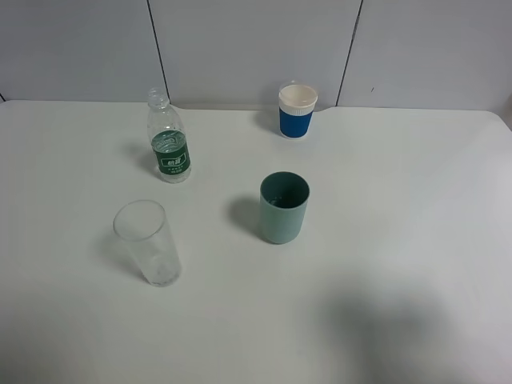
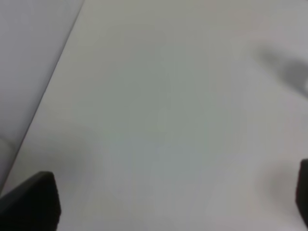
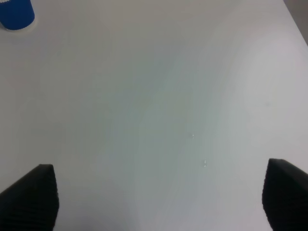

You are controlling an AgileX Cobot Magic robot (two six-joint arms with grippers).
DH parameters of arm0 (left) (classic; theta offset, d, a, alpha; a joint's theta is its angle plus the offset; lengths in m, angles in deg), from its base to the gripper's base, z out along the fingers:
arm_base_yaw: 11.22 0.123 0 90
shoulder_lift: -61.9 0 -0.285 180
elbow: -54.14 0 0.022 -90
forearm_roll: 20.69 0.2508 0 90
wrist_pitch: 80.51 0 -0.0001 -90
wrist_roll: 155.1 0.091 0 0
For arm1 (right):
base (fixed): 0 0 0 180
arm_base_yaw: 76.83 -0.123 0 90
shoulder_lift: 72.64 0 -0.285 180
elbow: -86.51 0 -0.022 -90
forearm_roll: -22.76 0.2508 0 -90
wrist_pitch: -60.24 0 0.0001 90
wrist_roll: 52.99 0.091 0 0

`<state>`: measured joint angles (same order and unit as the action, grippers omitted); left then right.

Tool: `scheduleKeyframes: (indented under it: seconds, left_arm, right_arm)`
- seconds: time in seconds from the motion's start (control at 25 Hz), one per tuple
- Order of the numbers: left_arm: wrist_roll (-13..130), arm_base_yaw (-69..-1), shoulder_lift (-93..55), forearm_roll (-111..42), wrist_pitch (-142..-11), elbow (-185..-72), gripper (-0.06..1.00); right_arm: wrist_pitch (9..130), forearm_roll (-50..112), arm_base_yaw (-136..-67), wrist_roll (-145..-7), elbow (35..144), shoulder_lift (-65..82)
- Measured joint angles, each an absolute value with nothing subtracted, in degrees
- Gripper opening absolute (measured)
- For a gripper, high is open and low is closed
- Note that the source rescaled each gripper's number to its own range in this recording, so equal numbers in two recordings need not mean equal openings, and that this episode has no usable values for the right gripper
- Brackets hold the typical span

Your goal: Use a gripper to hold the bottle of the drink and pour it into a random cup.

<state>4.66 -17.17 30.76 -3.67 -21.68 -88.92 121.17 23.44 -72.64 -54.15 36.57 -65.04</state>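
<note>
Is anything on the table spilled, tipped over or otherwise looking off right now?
Nothing stands out. The bottle is upright with no cap, and the clear glass, teal cup and blue and white paper cup all stand upright and apart. No puddle shows on the table.

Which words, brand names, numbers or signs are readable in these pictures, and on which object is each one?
None can be read.
Bottle: white marks on its green label, too small and blurred to read.
Blue and white paper cup: no print visible.
Teal cup and glass: plain.
</note>
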Motion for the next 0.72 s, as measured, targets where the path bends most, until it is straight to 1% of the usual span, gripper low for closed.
scheduleKeyframes:
  seconds: [0.08, 0.16, 0.28, 0.48, 0.6, 0.72]
  left_arm:
    - [4.66, -16.45, 32.48, -4.21, -19.54, -88.92, 1.00]
    - [4.66, -14.33, 33.90, -4.51, -18.05, -88.92, 1.00]
    - [6.05, -8.82, 36.11, -6.55, -17.12, -88.92, 1.00]
    - [14.90, 0.25, 39.74, -13.17, -15.30, -88.92, 1.00]
    - [18.54, 3.45, 42.08, -16.07, -14.00, -88.92, 1.00]
    - [19.79, 4.33, 44.69, -17.97, -13.02, -88.54, 1.00]
  right_arm:
    - [121.17, 23.44, -72.64, -54.15, 36.57, -65.04]
    - [121.17, 23.44, -72.64, -54.15, 36.57, -65.04]
    - [121.17, 23.44, -72.64, -54.15, 36.57, -65.04]
    - [121.17, 23.44, -72.64, -54.15, 36.57, -65.04]
    - [121.17, 23.44, -72.64, -54.15, 36.57, -65.04]
    - [121.17, 23.44, -72.64, -54.15, 36.57, -65.04]
